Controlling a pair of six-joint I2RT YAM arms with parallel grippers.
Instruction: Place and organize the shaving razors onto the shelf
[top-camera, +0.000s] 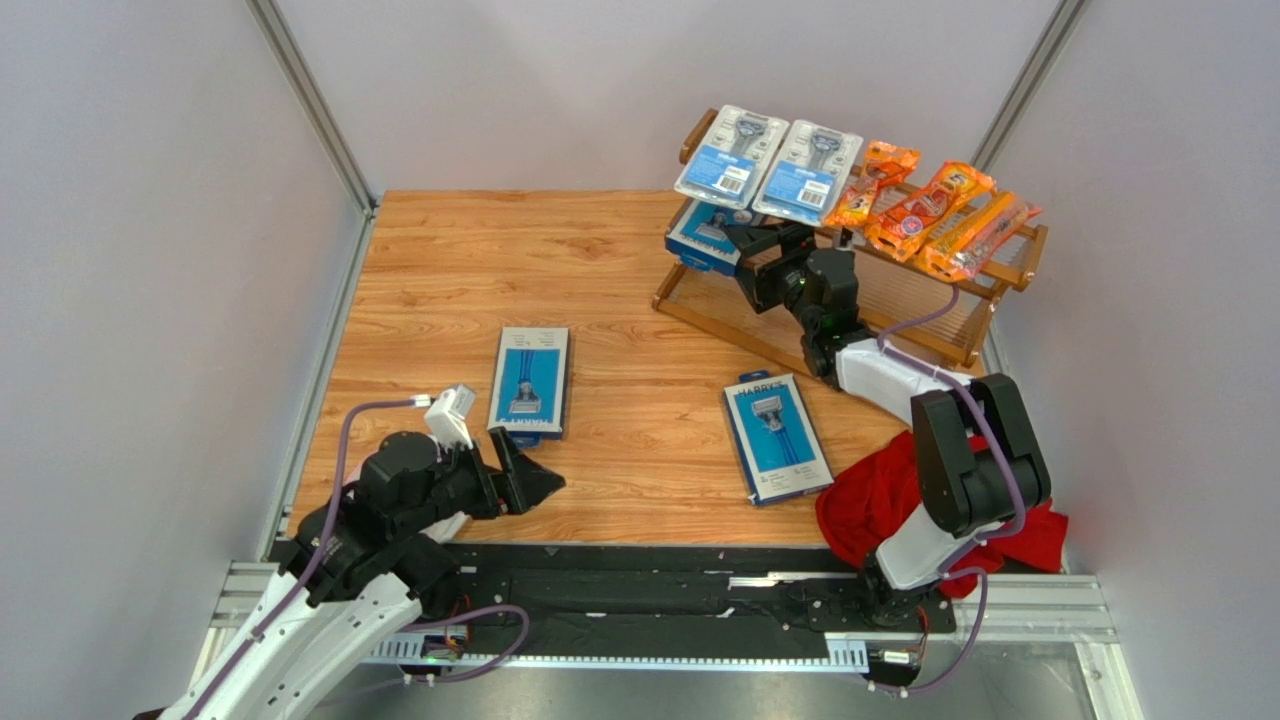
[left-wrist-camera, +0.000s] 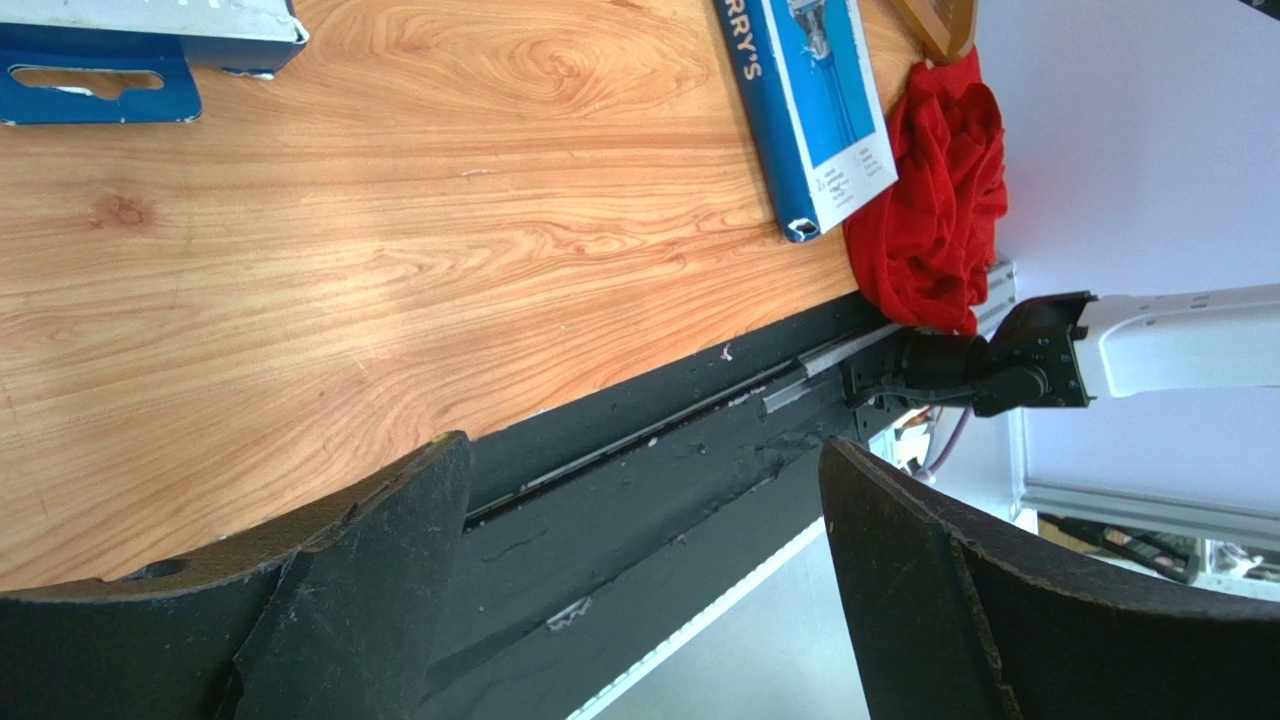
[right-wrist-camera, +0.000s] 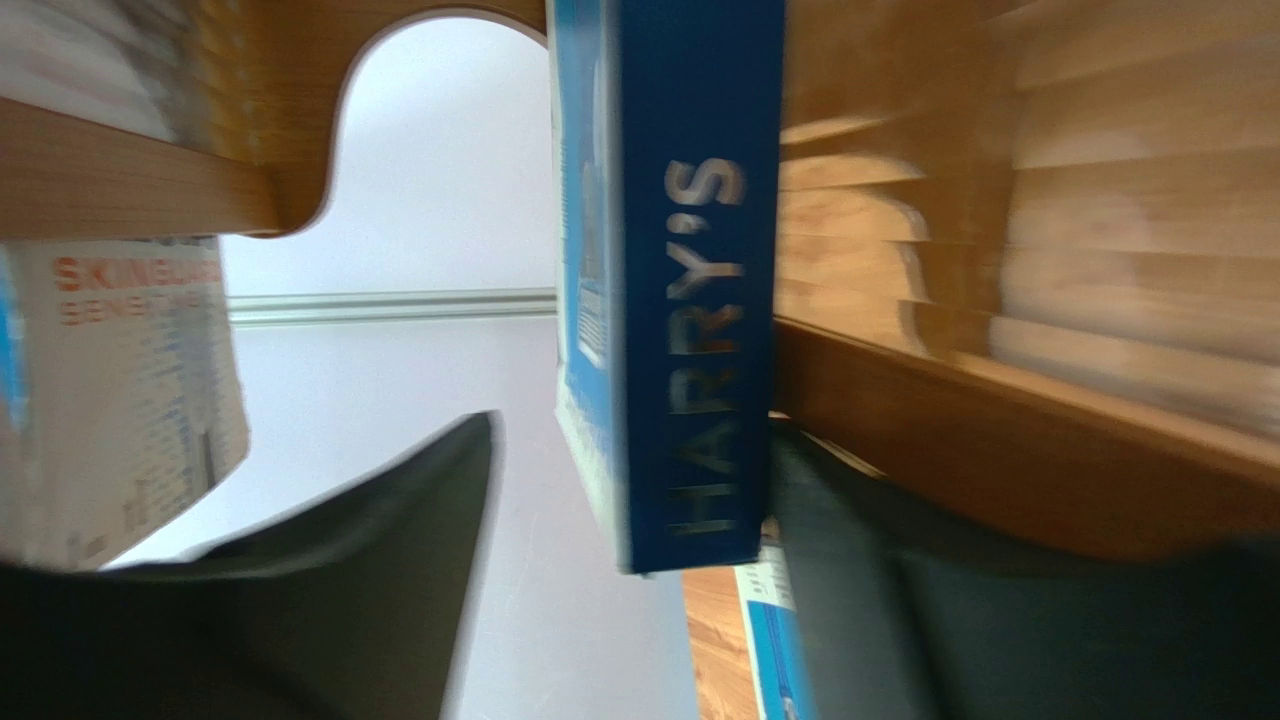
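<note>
Left gripper (top-camera: 529, 483), nearest the arm bases, hovers by the front edge of the table (top-camera: 421, 285), jaws spread wide with nothing between them. Right gripper (top-camera: 747, 245) reaches into the lower tier of the shelf (top-camera: 718, 308); its jaws stand apart around a blue box (right-wrist-camera: 699, 300), and one finger (right-wrist-camera: 376, 585) is clear of the box face. Top tier: two blister packs (top-camera: 732, 155) (top-camera: 807, 170) and three orange bags (top-camera: 869, 183) (top-camera: 927, 210) (top-camera: 977, 233). Two more blue boxes (top-camera: 529, 383) (top-camera: 775, 435) lie flat on the table, one near the red cloth (top-camera: 887, 503).

Plain grey-white walls (top-camera: 150, 225) enclose a wood-grain table (top-camera: 451, 270) on 3 sides, under even light.
</note>
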